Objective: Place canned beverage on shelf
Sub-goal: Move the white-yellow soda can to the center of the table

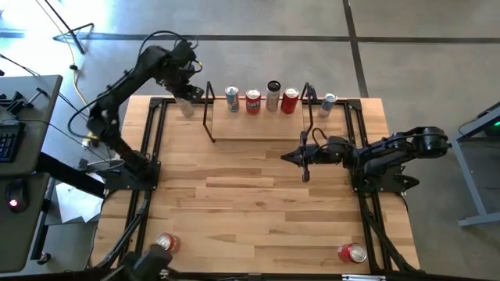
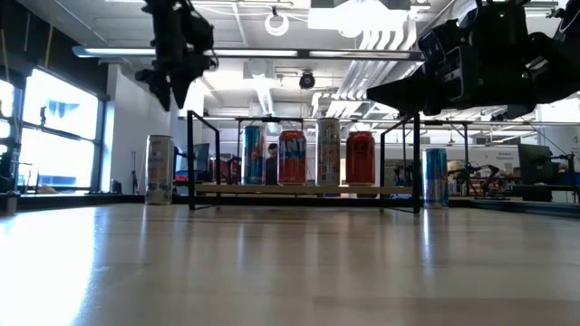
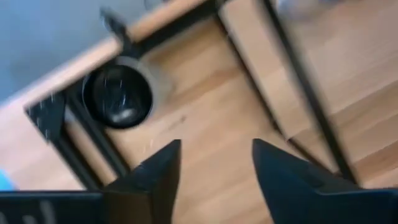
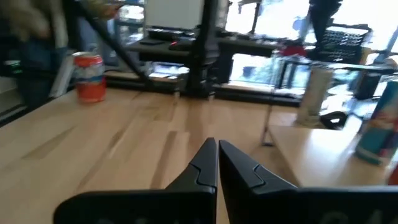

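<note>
1. The shelf [image 1: 258, 129] sits at the upper middle of the high view, a light-wood plank with black rod frames at both ends, along the table's [image 1: 258, 203] far edge.
2. Four cans stand in a row on the shelf. In the low view, left to right, they are a blue can [image 2: 255, 156] with a picture on it, an orange-red can [image 2: 292, 157] with large white lettering too blurred to read, a tall silver can [image 2: 327, 151], and a red can [image 2: 360, 158] whose label cannot be read.
3. A pale silver can [image 2: 159, 169] stands on the table just beside the shelf's left frame, at the left of the low view; its print is too small to read.
4. A blue-and-silver can [image 2: 436, 177] stands just outside the shelf's right frame.
5. The left gripper [image 1: 185, 80] hangs above the pale silver can, at the upper left of the high view. Its fingers [image 3: 158, 171] are parted and hold nothing; its wrist view looks down on the can's top.
6. The right gripper [image 1: 287, 156] hovers over the table just below the shelf's right end in the high view, fingers pressed together and empty.
7. Two red cans lie near the table's front edge: one at the lower left [image 1: 166, 243] and one at the lower right [image 1: 352, 253] of the high view. Neither label is legible.
</note>
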You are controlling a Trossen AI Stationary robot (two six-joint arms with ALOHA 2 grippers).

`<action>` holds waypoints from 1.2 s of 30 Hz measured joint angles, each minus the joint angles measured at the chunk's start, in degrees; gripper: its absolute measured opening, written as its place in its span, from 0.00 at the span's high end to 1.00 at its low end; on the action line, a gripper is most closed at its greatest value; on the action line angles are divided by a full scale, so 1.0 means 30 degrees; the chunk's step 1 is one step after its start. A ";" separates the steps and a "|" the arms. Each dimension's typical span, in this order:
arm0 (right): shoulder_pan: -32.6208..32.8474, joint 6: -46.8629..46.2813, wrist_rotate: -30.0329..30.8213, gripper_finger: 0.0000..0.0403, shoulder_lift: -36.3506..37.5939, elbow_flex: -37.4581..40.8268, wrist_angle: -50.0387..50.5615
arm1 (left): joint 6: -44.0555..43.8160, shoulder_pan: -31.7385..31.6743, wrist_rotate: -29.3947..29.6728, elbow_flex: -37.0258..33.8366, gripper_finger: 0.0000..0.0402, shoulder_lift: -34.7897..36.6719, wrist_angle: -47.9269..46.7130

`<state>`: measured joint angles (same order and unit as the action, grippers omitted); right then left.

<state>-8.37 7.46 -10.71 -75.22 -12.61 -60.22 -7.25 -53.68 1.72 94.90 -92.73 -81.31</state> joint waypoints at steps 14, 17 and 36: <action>0.1096 0.0170 -0.0143 1.00 0.0000 -0.0001 0.0970 | 0.1046 -0.2382 0.1001 0.1119 0.30 -0.2412 -0.1460; 0.1096 0.0170 -0.0143 1.00 0.0000 0.0003 0.1072 | 0.1129 -0.3285 0.0327 0.1119 0.30 -0.2412 -0.0490; 0.1096 0.0056 -0.0141 1.00 0.0000 -0.0002 0.1483 | 0.1443 -0.3708 0.0815 0.1182 0.30 -0.4434 0.0065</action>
<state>-5.08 7.63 -11.13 -75.22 -12.62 -55.77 -2.92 -64.80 4.16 98.45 -106.03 -81.11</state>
